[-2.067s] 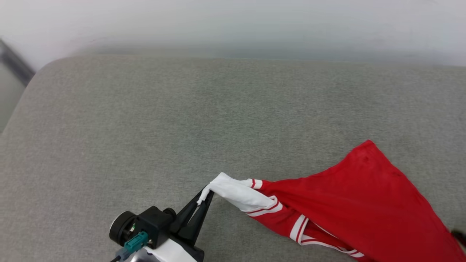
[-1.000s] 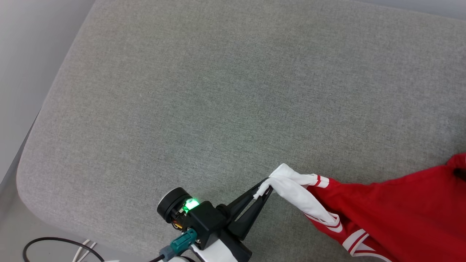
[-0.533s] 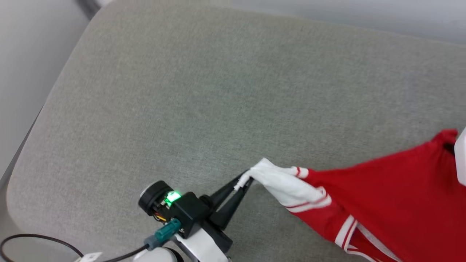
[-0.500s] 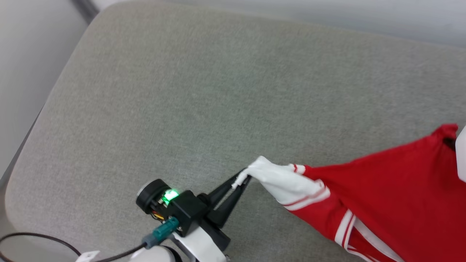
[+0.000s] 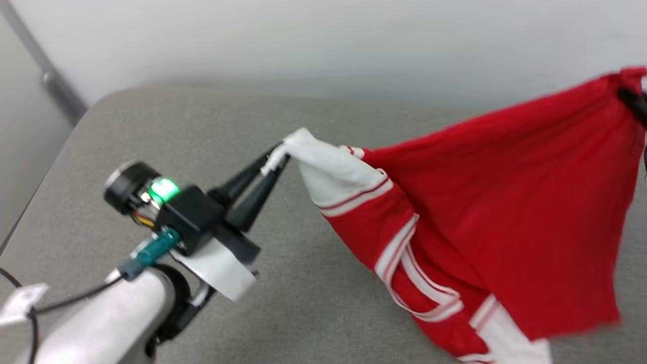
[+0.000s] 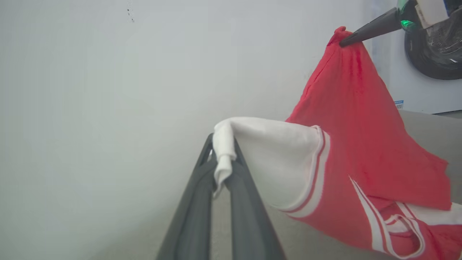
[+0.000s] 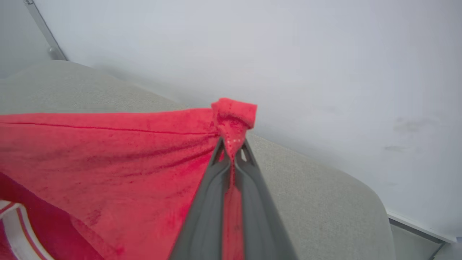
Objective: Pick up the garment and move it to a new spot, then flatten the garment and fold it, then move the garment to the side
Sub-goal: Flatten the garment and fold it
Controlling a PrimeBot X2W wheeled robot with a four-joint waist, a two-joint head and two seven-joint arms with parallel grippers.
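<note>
So the red mesh jersey with white sleeves and striped trim (image 5: 505,192) is strung between two claws. The left gripper (image 5: 275,163) is pinched tight on a white sleeve tip, and the right gripper (image 5: 632,98) is clamped on a bunched red corner, higher up. The rest sags toward the grey fabric cushion (image 5: 151,121). Two seconds back the red part lay on it; now it's hoisted. One jersey, two grippers.

In the head view the red mesh sports jersey with white sleeves (image 5: 505,202) runs off the bottom edge, and its loose lower hem is smeared by blur. The right claw (image 5: 627,95) is cut by the right edge there. Its body is cropped at the left wrist view's top corner.
</note>
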